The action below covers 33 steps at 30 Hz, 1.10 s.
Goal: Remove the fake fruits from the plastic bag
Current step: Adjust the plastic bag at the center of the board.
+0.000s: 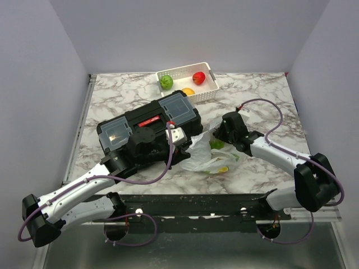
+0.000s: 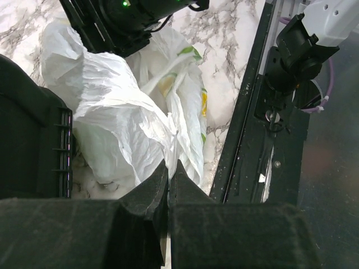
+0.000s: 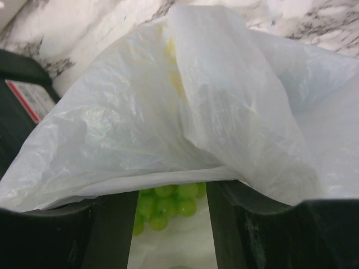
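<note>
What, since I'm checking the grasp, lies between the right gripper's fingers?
Between the right gripper's fingers lie green grapes, under a fold of the plastic bag; the right wrist view shows it.

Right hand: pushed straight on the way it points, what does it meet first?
Probably the green grapes, just ahead of the right hand between its fingers, inside the plastic bag. The bag's film hangs close above and might brush first; depth is unclear.
</note>
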Available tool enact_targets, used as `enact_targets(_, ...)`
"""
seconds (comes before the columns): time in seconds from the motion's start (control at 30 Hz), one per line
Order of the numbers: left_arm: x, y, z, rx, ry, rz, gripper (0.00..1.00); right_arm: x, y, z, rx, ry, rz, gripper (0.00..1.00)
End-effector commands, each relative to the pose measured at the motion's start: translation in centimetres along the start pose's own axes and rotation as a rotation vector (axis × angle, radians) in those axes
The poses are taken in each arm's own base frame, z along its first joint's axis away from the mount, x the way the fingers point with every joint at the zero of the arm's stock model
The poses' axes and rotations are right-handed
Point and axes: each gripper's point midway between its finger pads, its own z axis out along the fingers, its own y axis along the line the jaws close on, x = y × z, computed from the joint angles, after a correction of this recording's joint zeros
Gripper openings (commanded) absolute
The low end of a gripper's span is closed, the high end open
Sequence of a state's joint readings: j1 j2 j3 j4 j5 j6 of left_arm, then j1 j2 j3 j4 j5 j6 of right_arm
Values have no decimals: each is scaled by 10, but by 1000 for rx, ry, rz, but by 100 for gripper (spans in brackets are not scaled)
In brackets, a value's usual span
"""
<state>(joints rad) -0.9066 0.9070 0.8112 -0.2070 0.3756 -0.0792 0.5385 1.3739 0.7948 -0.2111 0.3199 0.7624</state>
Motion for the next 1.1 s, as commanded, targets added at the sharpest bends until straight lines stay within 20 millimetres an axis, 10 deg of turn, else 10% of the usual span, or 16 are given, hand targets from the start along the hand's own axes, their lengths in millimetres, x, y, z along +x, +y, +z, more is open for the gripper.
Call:
enact_targets(0.0,-7,-1,-3,-6,-18,27,0,-29,-7,18,68,-194,60,54)
enact_targets(0.4,-12,7,-8,-74,-42,34,0,8,77,8,-394,52,-170,71)
enact_targets(0.77,-26,-14,-14,30,-114,47,0,67,47,-42,-354,386,-243,75)
enact_targets(1.07,-13,-27,-5,107,-41,-37,0,80,18,-19,-177,261,-79,82)
